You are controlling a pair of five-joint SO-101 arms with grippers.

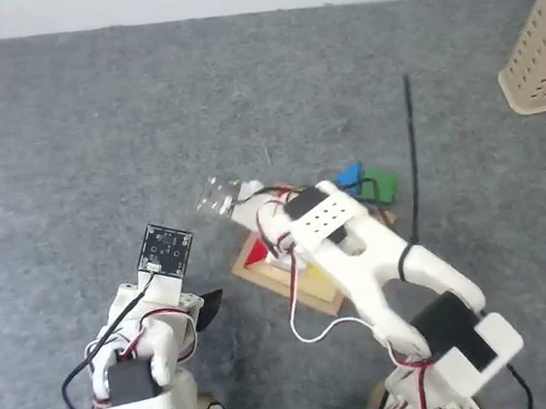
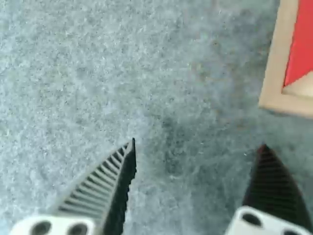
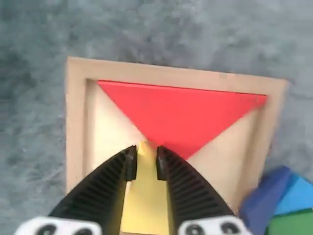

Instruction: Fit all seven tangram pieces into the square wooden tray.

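Note:
The square wooden tray (image 3: 76, 122) lies on grey carpet and holds a large red triangle (image 3: 181, 112) along one side. A yellow triangle (image 3: 145, 196) lies in the tray with its tip meeting the red one's. My right gripper (image 3: 145, 154) is shut on that yellow tip, low over the tray (image 1: 261, 274). Blue (image 3: 271, 188) and green (image 3: 293, 223) pieces lie just outside a tray corner, and the high view shows blue (image 1: 350, 175) and green (image 1: 380, 185) beyond the tray. My left gripper (image 2: 198, 147) stands open over bare carpet beside the tray's corner (image 2: 279, 73).
A beige perforated basket (image 1: 539, 40) stands at the far right edge. A black cable (image 1: 411, 151) runs across the carpet past the blue and green pieces. The left arm's base (image 1: 142, 394) is at the near left; open carpet stretches to the far left.

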